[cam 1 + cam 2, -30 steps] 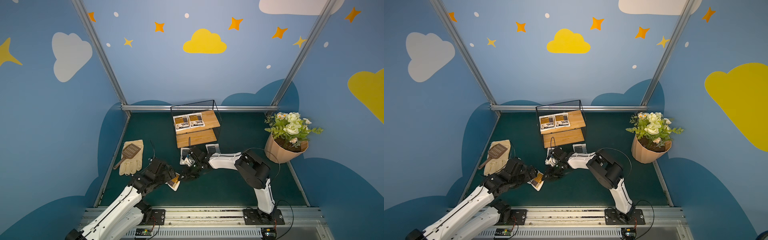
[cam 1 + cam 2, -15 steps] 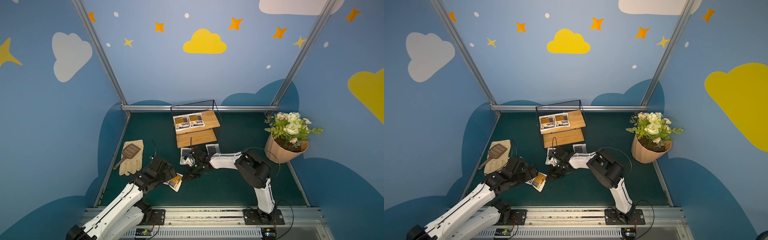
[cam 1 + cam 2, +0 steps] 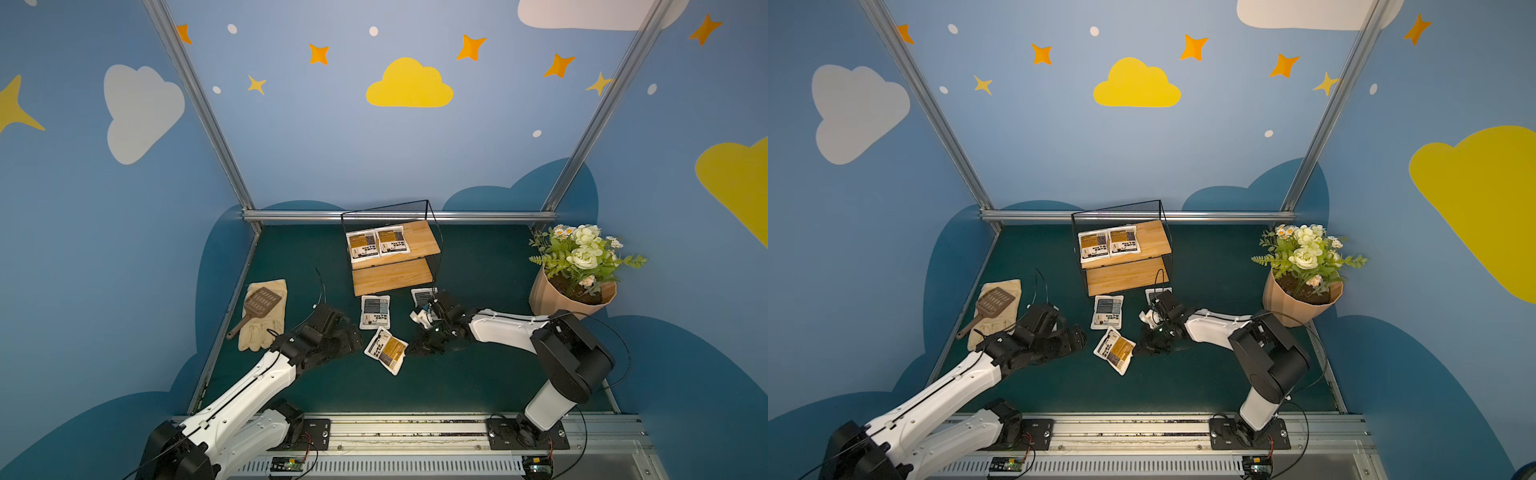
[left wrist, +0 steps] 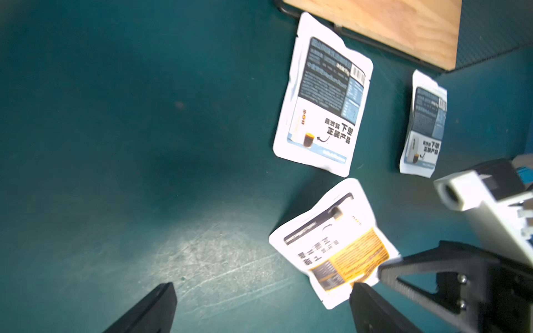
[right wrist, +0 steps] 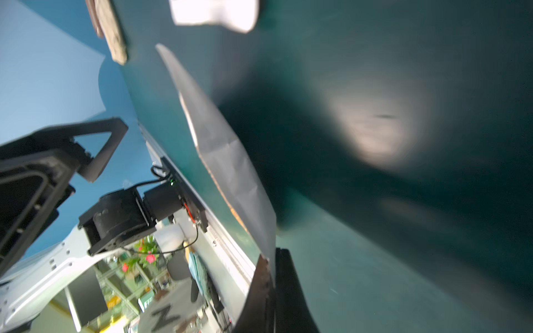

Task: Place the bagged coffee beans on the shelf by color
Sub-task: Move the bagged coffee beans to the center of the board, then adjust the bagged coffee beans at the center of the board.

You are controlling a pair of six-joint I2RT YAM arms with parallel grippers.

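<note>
The shelf (image 3: 395, 276) (image 3: 1127, 276) stands at the back middle, with two orange-panel bags (image 3: 376, 244) side by side on its upper board. A third orange-panel bag (image 3: 386, 350) (image 3: 1115, 349) (image 4: 331, 245) is low over the floor in front. My right gripper (image 3: 409, 353) (image 5: 269, 259) is shut on that bag's edge, which shows edge-on (image 5: 227, 161) in the right wrist view. My left gripper (image 3: 353, 336) (image 4: 261, 291) is open just left of the bag, not touching it. Two grey-blue bags (image 3: 375, 311) (image 3: 423, 296) lie flat before the shelf.
A cream glove (image 3: 266, 324) with a brown slotted scoop (image 3: 257, 305) on it lies at the left wall. A tan flowerpot (image 3: 569, 297) with flowers stands at the right. The shelf's lower board carries nothing.
My left gripper has let go of the orange-panel bag and drawn back to the left. My right gripper has shut on the bag's right edge.
</note>
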